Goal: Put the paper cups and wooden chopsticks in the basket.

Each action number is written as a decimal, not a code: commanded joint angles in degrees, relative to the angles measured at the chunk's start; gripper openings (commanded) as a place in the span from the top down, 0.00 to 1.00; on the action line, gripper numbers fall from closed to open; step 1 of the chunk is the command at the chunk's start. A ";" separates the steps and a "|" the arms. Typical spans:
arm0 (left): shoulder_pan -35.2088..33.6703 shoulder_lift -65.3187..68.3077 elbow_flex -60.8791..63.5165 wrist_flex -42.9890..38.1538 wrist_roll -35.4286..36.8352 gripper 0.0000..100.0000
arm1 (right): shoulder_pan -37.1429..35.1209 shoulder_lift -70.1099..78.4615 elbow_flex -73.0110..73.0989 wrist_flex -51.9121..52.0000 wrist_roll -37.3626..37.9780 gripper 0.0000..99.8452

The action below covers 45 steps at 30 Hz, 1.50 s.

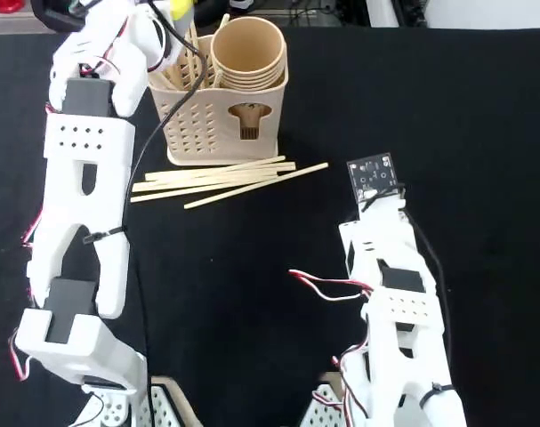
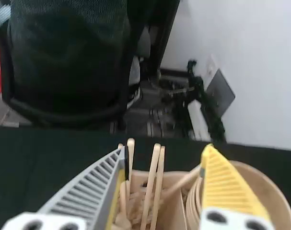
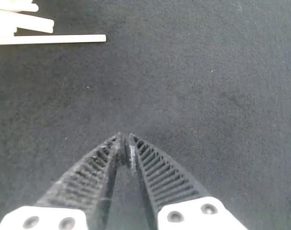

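Paper cups (image 1: 248, 52): stacked, already seated in the basket (image 1: 221, 124). Several chopsticks (image 2: 152, 182) stand in the basket's other compartment beside the cups.

Left gripper (image 2: 164, 152): above the basket's chopstick side, jaws spread wide. The upright sticks rise between them, but nothing is pinched.

Loose sticks (image 1: 218, 181): a small bundle lying flat on the counter (image 1: 252, 294), just in front of the basket.

Right gripper (image 3: 125, 140): pressed together, empty, low over bare counter near the free ends of the loose sticks.

Step, as judged: cups done, chopstick transfer partly done.

Next move calls for one gripper to descend on the flat bundle, close across the sticks, lift, tilt upright and lower them into the chopstick compartment.
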 commanded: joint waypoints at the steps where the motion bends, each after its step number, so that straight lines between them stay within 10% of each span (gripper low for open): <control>1: 0.48 -3.43 -7.69 14.24 -3.60 0.73 | 0.26 -1.27 -2.95 -0.18 0.44 0.99; 7: -5.05 -5.27 -9.54 35.60 -4.66 0.73 | 0.26 -1.19 -3.03 -0.18 0.44 0.99; 15: -15.78 -7.91 2.59 41.93 -14.77 0.73 | 0.09 -1.19 -3.12 -0.18 0.18 0.99; 25: -17.80 -40.53 65.89 -2.55 -16.70 0.72 | -1.93 -1.19 -2.95 -0.18 0.18 0.99; 32: -18.42 -37.98 89.45 -39.65 12.40 0.73 | -1.67 -1.19 -2.95 0.00 0.09 0.99; 39: -17.19 -18.46 80.04 -41.23 16.97 0.72 | -1.76 -1.19 -2.95 0.09 0.09 0.99; 45: -15.25 1.93 56.04 -21.27 17.05 0.72 | -1.76 -1.19 -2.95 0.09 0.26 0.99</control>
